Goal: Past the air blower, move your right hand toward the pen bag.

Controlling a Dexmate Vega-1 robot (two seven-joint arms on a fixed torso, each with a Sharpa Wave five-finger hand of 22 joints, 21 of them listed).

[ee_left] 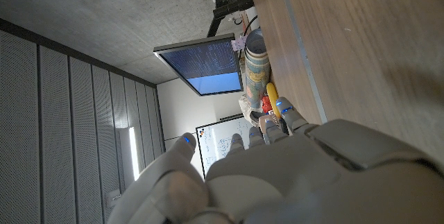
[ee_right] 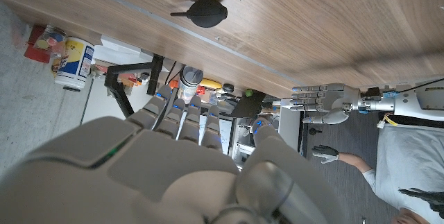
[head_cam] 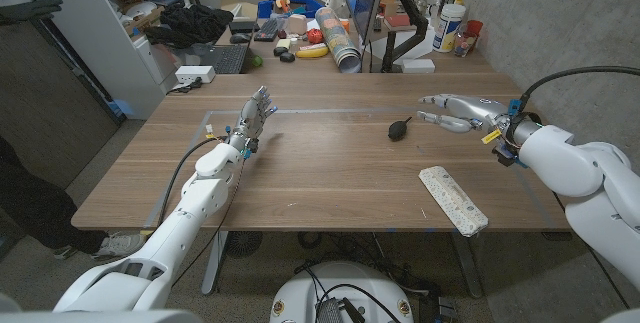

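The right robot hand (ee_right: 173, 175) shows from behind, its pale grey fingers (ee_right: 182, 116) reaching out side by side with nothing in them. Beyond them the black air blower (ee_right: 206, 11) lies on the wooden table (ee_right: 333, 23), its nozzle pointing sideways. The left robot hand (ee_right: 316, 104) is raised over the table's left side, fingers spread. A white canister (ee_right: 71, 61) stands in the clutter behind, and a person's hand (ee_right: 325, 154) shows nearby.

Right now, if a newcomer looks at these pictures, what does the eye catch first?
The black air blower sits alone mid-table, just beside the open right robot hand. A pale pen bag lies near the front edge on the right, and the left robot hand stands raised, fingers apart, over the table's left side.
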